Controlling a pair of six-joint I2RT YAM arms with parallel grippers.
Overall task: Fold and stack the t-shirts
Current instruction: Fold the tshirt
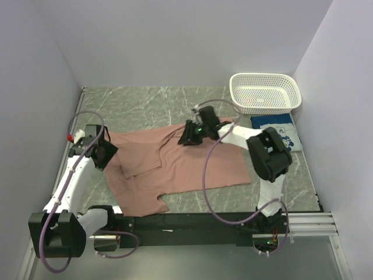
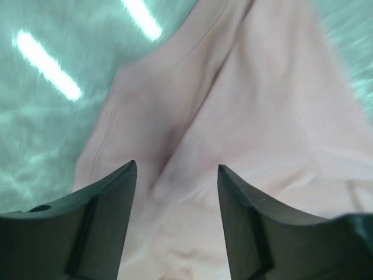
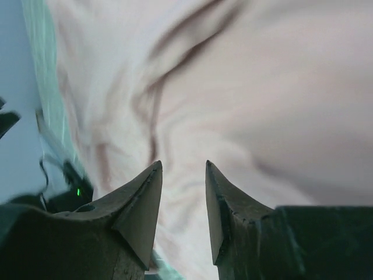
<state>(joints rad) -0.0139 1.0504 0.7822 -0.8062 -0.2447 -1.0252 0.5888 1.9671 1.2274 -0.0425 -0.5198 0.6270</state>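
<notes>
Top view: we see the pink t-shirt (image 1: 175, 166) spread plain side up across the centre of the frame on the bench (image 1: 151, 105). A flap is turned inward near its left edge, so we judge the first fold begun but not finished. The blue t-shirt (image 1: 280, 133) lies folded at the right of the frame, just below the white basket (image 1: 265, 93) in the upper right and well apart from the pink one. We take it as the base of the stack, parked there to leave the middle free for folding.

The left gripper (image 1: 105, 153) stands over the left edge of the pink t-shirt and the right gripper (image 1: 189, 134) over its upper edge. We think each is posted at a hem where cloth can be pinched and carried across.

Left wrist view: the left gripper (image 2: 178, 192) has its fingers wide apart above a long crease in the pink cloth, holding nothing.

Right wrist view: the right gripper (image 3: 183, 192) shows a narrow gap with rumpled pink cloth beyond it and none pinched between the fingers. Both wrist views are blurred, so we cannot tell whether the fingertips touch the cloth.
</notes>
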